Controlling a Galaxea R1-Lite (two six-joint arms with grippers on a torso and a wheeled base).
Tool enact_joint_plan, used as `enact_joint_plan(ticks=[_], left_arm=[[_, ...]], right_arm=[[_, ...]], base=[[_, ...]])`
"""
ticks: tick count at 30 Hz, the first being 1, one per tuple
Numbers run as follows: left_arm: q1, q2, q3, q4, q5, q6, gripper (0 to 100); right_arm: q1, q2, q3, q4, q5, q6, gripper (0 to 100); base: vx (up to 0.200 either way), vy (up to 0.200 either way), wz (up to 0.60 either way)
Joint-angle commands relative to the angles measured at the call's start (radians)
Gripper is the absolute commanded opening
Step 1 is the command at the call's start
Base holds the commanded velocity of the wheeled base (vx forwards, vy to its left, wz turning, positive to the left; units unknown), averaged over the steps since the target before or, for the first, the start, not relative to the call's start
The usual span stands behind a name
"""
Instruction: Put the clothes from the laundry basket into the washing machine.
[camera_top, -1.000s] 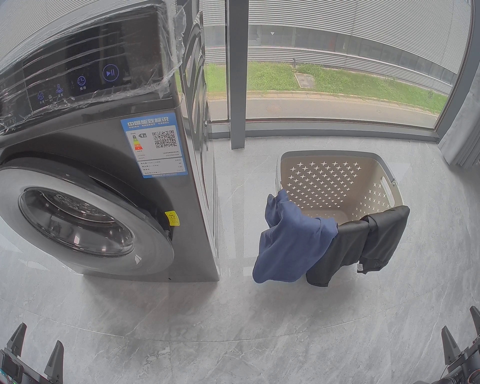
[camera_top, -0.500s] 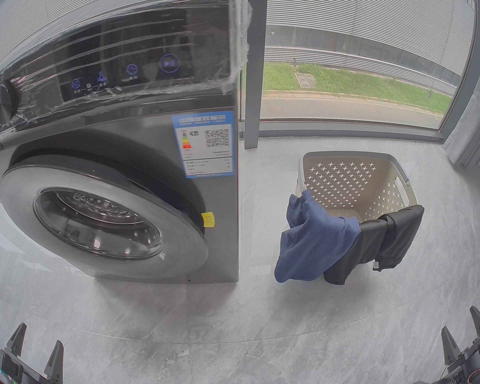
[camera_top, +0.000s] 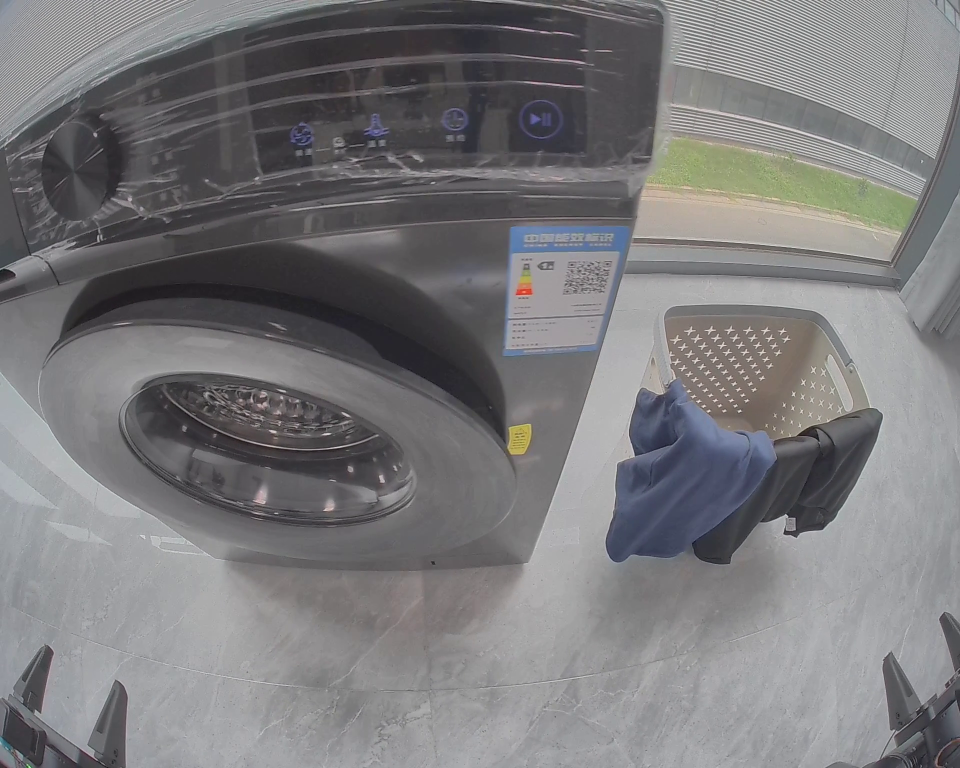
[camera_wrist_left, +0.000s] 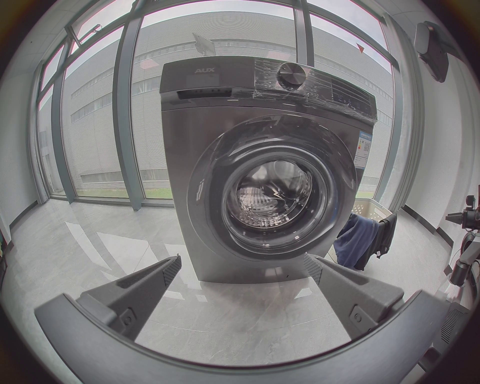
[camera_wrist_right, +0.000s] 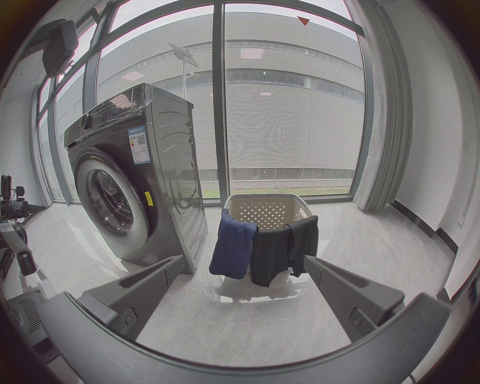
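The grey washing machine (camera_top: 330, 300) stands on the floor at front left, its round glass door (camera_top: 270, 450) shut. To its right sits the beige laundry basket (camera_top: 750, 312). A blue garment (camera_top: 690, 480) and a black garment (camera_top: 810, 480) hang over the basket's near rim. My left gripper (camera_top: 78, 680) is open and empty, low at the near left, well short of the machine (camera_wrist_left: 270, 150). My right gripper (camera_top: 920, 650) is open and empty, low at the near right, and faces the basket (camera_wrist_right: 267, 200) and its clothes (camera_wrist_right: 232, 247) from a distance.
A glass window wall with dark frames runs behind the machine and basket. A grey curtain (camera_wrist_right: 385, 125) hangs at the far right. Bare grey tile floor (camera_top: 500, 650) lies between the grippers and the machine.
The whole head view has shifted, so the camera has moved: machine and basket now sit further right in the picture. Clothes and basket keep their places; both grippers have moved along with me.
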Motion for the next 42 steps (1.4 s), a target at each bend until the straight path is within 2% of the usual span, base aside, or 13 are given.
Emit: enact_joint_plan(ticks=[1, 19, 25, 37, 42], left_arm=[[0.001, -0.015, 0.015, 0.0, 0.001, 0.0, 100], [0.001, -0.015, 0.015, 0.0, 0.001, 0.0, 100], [0.001, -0.015, 0.015, 0.0, 0.001, 0.0, 100], [0.001, -0.015, 0.016, 0.0, 0.001, 0.0, 100], [0.001, -0.015, 0.016, 0.0, 0.001, 0.0, 100]], right_arm=[[0.001, -0.016, 0.018, -0.002, 0.001, -0.001, 100], [0.0, -0.016, 0.018, -0.001, 0.001, -0.001, 100], [0.0, -0.016, 0.018, -0.001, 0.001, -0.001, 100], [0.0, -0.016, 0.018, -0.001, 0.001, -0.001, 100], [0.0, -0.016, 0.018, -0.001, -0.001, -0.001, 100]], base=[[0.0, 0.0, 0.0], [0.0, 0.0, 0.0], [0.0, 0.0, 0.6], [0.0, 0.2, 0.0], [0.0, 0.0, 0.0]])
